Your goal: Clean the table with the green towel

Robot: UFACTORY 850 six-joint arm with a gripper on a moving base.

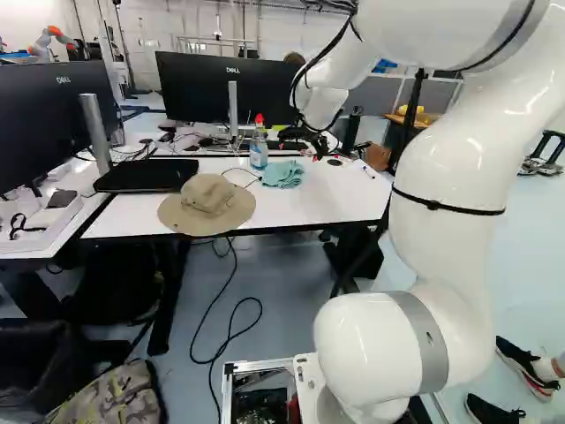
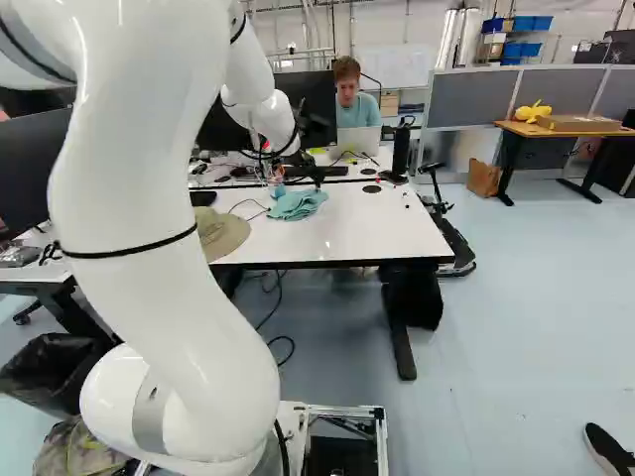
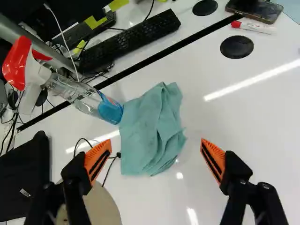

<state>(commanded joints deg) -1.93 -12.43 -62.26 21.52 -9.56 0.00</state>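
At the end of the arm, my gripper (image 1: 311,145) is over the white table (image 1: 331,205), close to the towel. In the wrist view the gripper (image 3: 156,146) stands wide open, one finger to each side of the towel's near part, with nothing gripped. The blue-green towel (image 3: 152,129) lies crumpled and folded on the tabletop, a little ahead of the fingertips. It also shows as a small heap, the towel (image 2: 298,205), in the right base view. A clear spray bottle (image 3: 84,96) with a red head stands right against the towel's far side edge.
A tan hat (image 1: 208,205) and a black laptop (image 1: 146,175) lie beside the towel. Beyond them are a keyboard (image 3: 131,39), monitors (image 1: 199,88), a marker (image 3: 253,27) and a phone (image 3: 255,10). A person sits behind the desks. Another robot (image 1: 51,40) stands far off.
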